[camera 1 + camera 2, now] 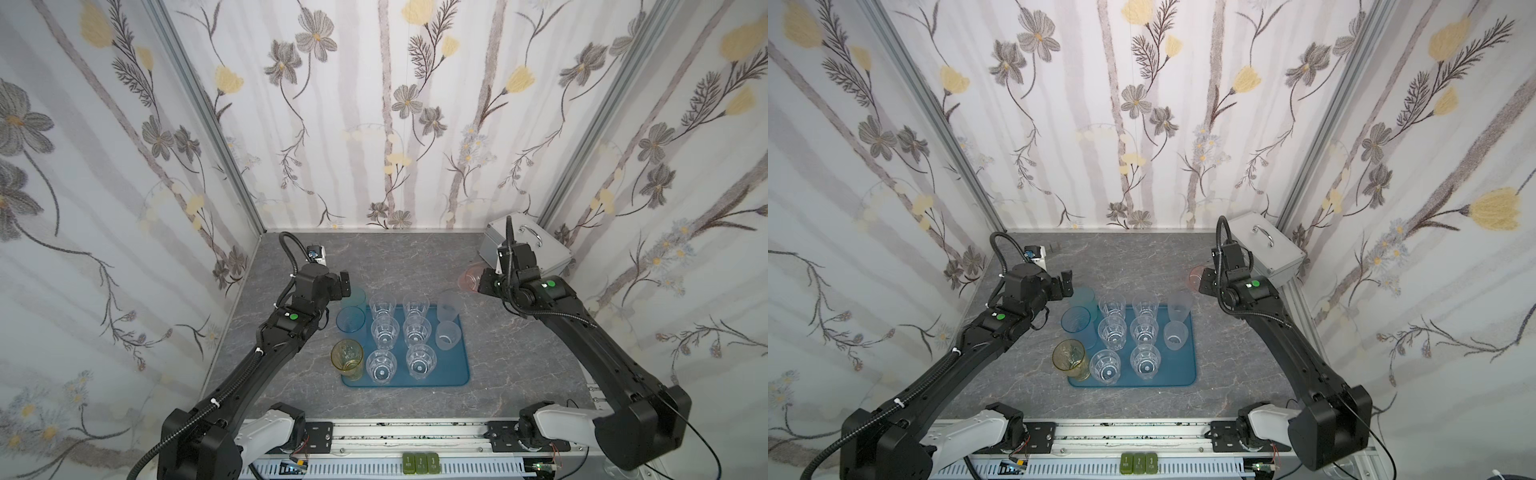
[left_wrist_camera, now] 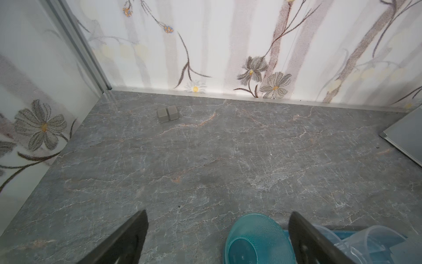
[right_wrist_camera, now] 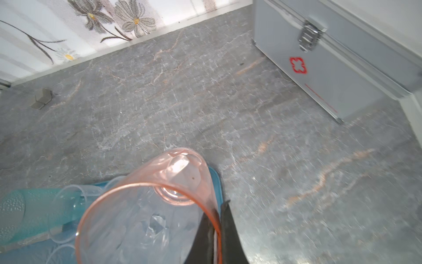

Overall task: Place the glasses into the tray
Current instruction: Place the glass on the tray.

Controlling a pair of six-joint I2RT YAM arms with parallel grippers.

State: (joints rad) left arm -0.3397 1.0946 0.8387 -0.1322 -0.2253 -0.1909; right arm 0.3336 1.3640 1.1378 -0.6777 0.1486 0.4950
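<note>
Pink glass [image 3: 141,194] gripped, tray [image 1: 453,370] next
Right hand [image 3: 215,217] pinches its rim, left hand [image 2: 218,212] open; needs a bare tray spot.

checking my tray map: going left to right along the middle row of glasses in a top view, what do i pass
blue glass → clear glass → second clear glass → frosted glass
</note>
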